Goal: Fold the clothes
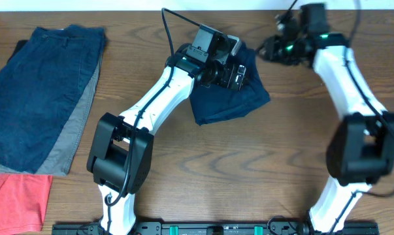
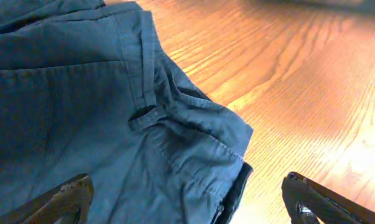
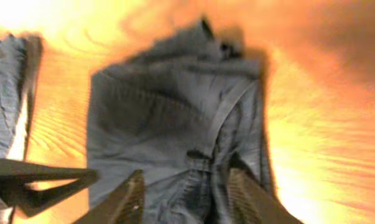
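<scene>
While the left hand (image 2: 193, 208) hung over the dark navy-blue cloth shorts (image 2: 81, 112), its two black fingers (image 2: 66, 199) stood spread wide, gripping nothing. A belt loop (image 2: 147, 115) and the waistband corner lay just ahead of it, with the cloth doubled at the edge.

Right hand (image 3: 187, 199): fingers likewise apart, nothing between them, shorts below; view blurred.

Overhead, the shorts (image 1: 226, 98) lay as a folded bundle at the far middle of the brown wooden worktop (image 1: 249, 170). The left hand (image 1: 230, 68) was above them, the right hand (image 1: 272, 47) just beside their far right corner.

Well apart, at the left edge: faded denim-blue shorts (image 1: 40, 91) lay over a grey garment (image 1: 76, 134), with a coral-red garment (image 1: 14, 199) near them.
</scene>
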Motion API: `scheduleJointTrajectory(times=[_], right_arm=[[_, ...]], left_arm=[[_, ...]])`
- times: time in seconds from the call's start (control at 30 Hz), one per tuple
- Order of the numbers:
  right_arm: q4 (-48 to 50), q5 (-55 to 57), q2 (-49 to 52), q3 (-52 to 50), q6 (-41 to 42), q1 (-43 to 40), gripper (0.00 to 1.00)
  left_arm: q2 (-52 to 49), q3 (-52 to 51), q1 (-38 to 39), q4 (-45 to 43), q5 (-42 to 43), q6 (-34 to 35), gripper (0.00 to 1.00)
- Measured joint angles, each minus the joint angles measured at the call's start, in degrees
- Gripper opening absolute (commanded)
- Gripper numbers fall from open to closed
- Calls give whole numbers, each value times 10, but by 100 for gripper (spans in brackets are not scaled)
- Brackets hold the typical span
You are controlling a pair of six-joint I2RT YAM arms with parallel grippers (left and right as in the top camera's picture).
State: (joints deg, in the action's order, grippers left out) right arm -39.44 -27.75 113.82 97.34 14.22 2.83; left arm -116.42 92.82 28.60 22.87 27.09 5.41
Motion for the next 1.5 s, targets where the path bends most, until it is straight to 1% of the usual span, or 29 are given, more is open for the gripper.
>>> scheduleJointTrajectory(times=[0.13, 0.27, 0.33, 0.5, 0.63, 0.7, 0.8, 0.93, 1.0, 1.13, 1.2, 1.5], right_arm=[[-17, 10, -16, 5, -13, -2, 61], [-40, 37, 6, 5, -32, 12, 73], [-48, 58, 23, 5, -40, 25, 76], [-50, 104, 76, 5, -49, 59, 77], [-44, 141, 110, 5, -51, 77, 76], [-34, 162, 125, 5, -51, 82, 72], [-23, 185, 139, 5, -50, 86, 63], [-6, 206, 160, 5, -49, 91, 53], [-3, 211, 162, 7, -49, 97, 42], [4, 205, 169, 13, -42, 108, 12], [11, 202, 169, 13, -35, 109, 1], [47, 232, 173, 13, 30, 99, 1]], left_arm=[[0, 8, -6, 22, 0, 6, 98], [16, 17, -28, 76, 0, 7, 98], [37, 18, -49, 108, -3, 8, 98], [97, 26, -117, 195, -48, 8, 98], [114, 35, -151, 246, -104, 3, 98], [114, 35, -157, 263, -133, 2, 98], [113, 35, -161, 276, -173, -1, 98], [113, 35, -161, 283, -207, -12, 98], [113, 35, -161, 285, -216, -16, 98], [113, 31, -161, 287, -227, -23, 98], [113, 30, -161, 287, -232, -25, 98], [108, 27, -161, 287, -242, -25, 98]])
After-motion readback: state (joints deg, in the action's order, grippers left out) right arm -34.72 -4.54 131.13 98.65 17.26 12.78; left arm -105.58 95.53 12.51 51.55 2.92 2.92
